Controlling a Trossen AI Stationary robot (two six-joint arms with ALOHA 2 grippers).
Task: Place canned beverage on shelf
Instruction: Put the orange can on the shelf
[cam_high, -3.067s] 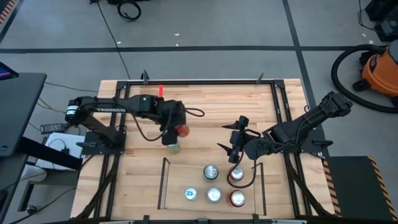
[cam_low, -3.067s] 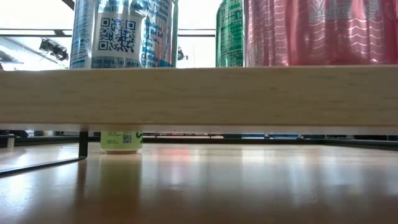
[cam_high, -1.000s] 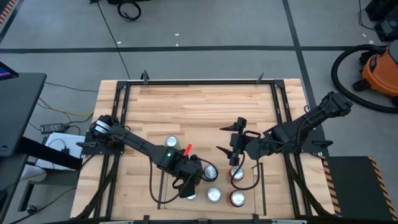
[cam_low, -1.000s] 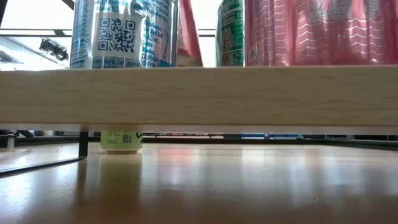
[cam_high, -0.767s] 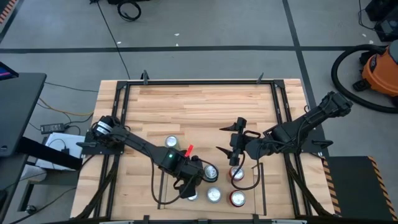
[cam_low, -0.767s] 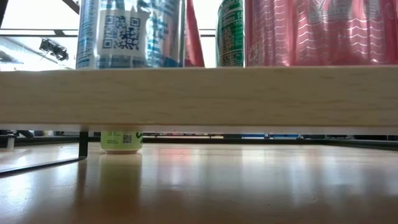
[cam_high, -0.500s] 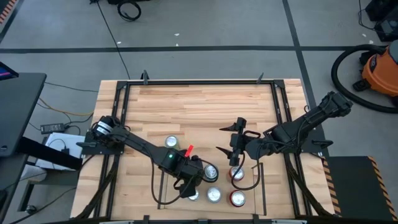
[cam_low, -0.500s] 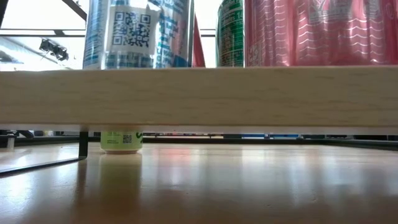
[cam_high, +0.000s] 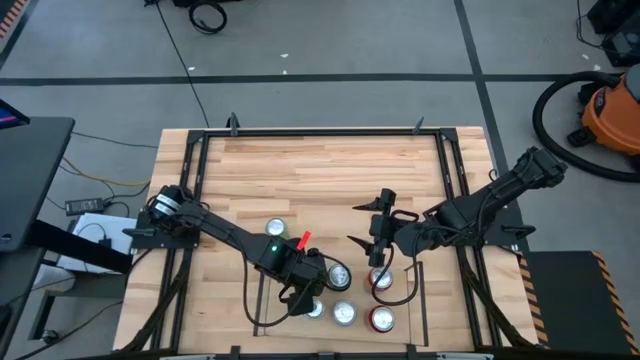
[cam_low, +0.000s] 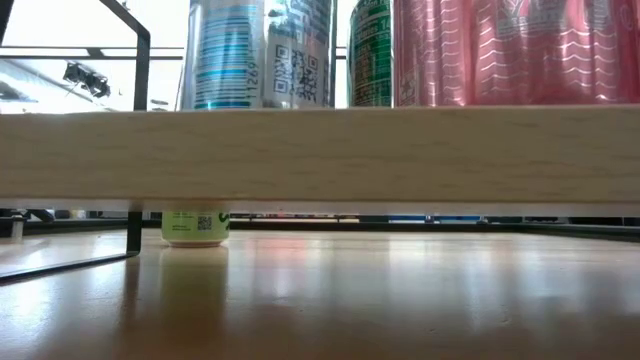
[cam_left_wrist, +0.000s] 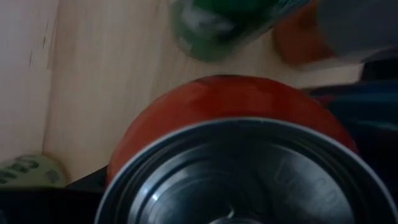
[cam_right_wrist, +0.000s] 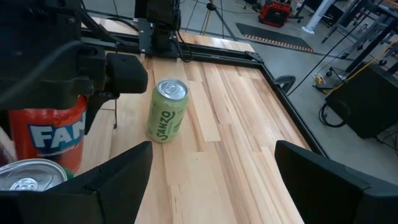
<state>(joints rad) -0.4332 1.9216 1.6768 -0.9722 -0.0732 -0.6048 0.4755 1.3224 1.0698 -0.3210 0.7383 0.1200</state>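
My left gripper (cam_high: 303, 298) is down over the left part of the shelf (cam_high: 263, 315) and is shut on an orange can (cam_right_wrist: 53, 140). The can's top fills the left wrist view (cam_left_wrist: 249, 168). The shelf board (cam_low: 320, 150) bears a blue can (cam_low: 260, 50), a green can (cam_low: 370, 50) and red cans (cam_low: 510, 50), all standing on their bases. A pale green can (cam_high: 275, 230) stands on the table just beyond the shelf. My right gripper (cam_high: 375, 240) is open and empty above the table just beyond the shelf's far edge. My left gripper holds the orange can by its upper wall (cam_right_wrist: 62, 102), coming from above with the fingers pointing down. The can stands upright. The cans in front hide its base, so I cannot tell whether it rests on the board.
The shelf's thin black rails (cam_high: 425, 300) run along its left and right sides. A silver can top (cam_right_wrist: 25, 180) shows close to the orange can. The table's far half (cam_high: 330, 170) is bare wood inside the big black frame (cam_high: 320, 131).
The blue can has slid along the shelf board toward the table's right and has turned about, staying upright. My left gripper with the orange can has come down over the shelf. The shelf's left rail now shows where the blue can stood.
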